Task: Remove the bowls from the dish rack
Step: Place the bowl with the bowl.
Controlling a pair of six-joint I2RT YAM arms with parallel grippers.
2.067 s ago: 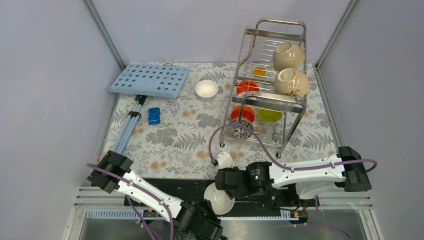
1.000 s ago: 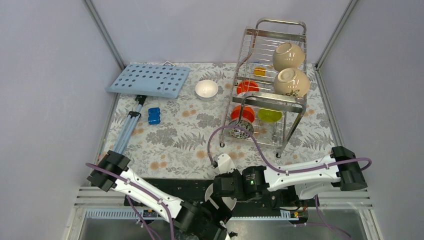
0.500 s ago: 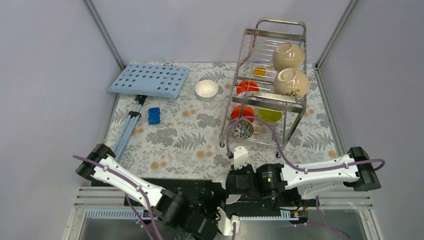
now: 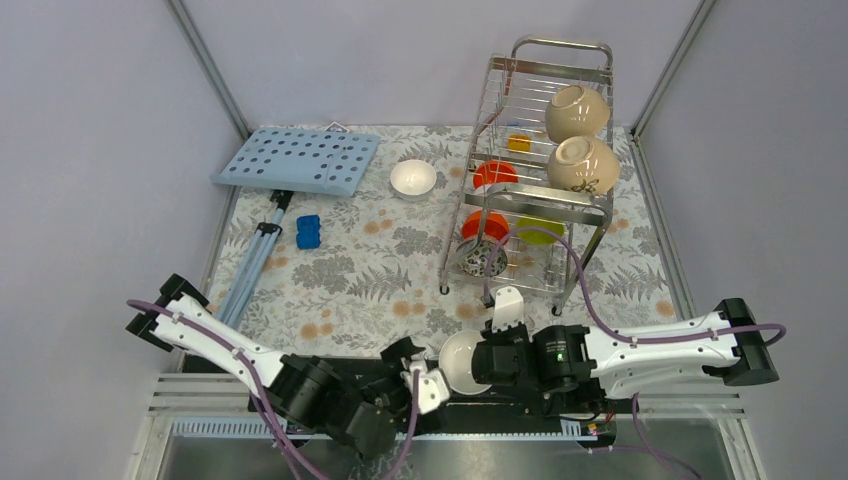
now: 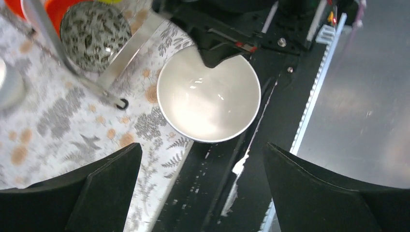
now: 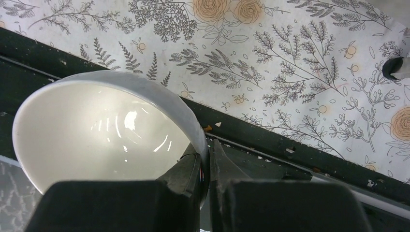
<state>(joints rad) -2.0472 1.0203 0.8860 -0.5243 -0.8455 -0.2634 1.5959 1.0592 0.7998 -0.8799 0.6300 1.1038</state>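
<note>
My right gripper (image 6: pixel 208 155) is shut on the rim of a glossy white bowl (image 6: pixel 96 130), one finger inside and one outside. The bowl (image 4: pixel 460 360) hangs over the black strip at the table's near edge. My left gripper (image 4: pixel 418 368) stands wide open just left of it, and its wrist view shows the bowl (image 5: pixel 209 94) beyond the empty gripper (image 5: pixel 203 147). The dish rack (image 4: pixel 560 44) stands at the back right, holding two cream bowls (image 4: pixel 577 110), two orange-red bowls (image 4: pixel 494 173), a lime-green bowl (image 4: pixel 540 230) and a speckled bowl (image 4: pixel 483 258). Another white bowl (image 4: pixel 413 177) sits on the table.
A flat light-blue perforated board (image 4: pixel 298 158) lies at the back left. A small blue block (image 4: pixel 308 231) and a pale blue folded stand (image 4: pixel 255 262) lie in front of it. Grey walls close in both sides.
My left gripper's jaws have opened wide and that arm has swung round to the left of the white bowl. My right gripper has carried the bowl a little right and forward.
</note>
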